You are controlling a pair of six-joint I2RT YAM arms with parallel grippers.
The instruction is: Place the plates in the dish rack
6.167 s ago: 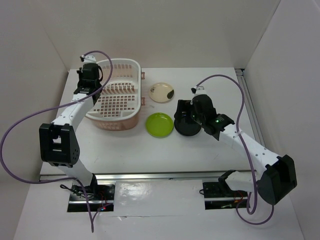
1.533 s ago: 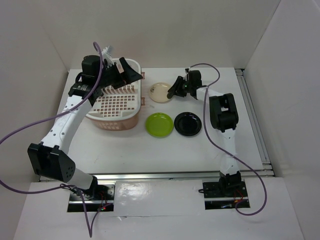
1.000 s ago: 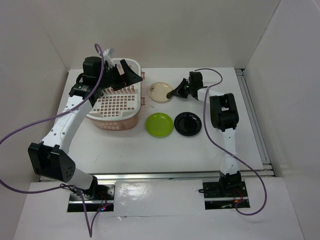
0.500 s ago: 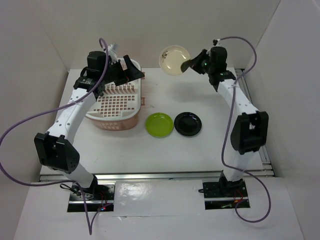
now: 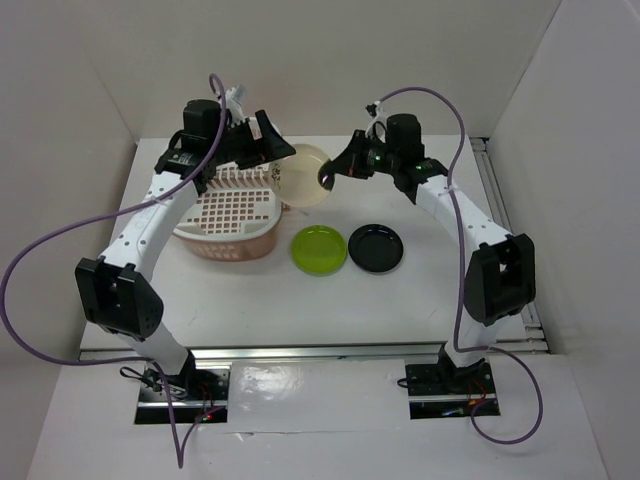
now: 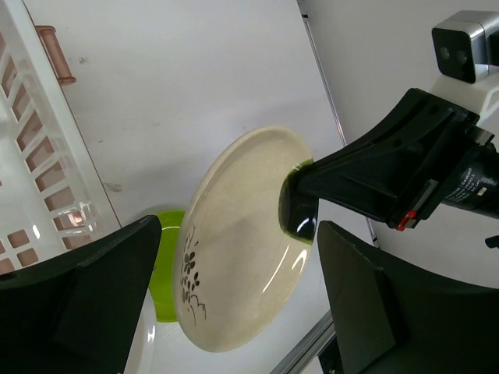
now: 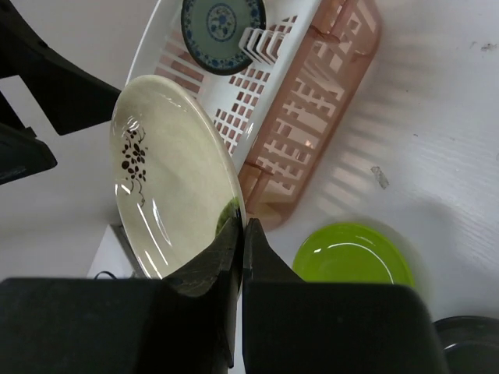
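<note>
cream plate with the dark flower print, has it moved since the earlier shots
Yes. The cream round plate, held by the right hand, is up off the table and tilted, closer to the pink slatted plastic dish rack than where it lay.

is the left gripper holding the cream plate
No, the left gripper stands open; only the right gripper pinches the plate, at its rim.

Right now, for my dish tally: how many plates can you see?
4. The cream plate is pinched in the right claw, the lime green plate and black plate lie on the table, and the teal plate sits in the dish rack.
</note>
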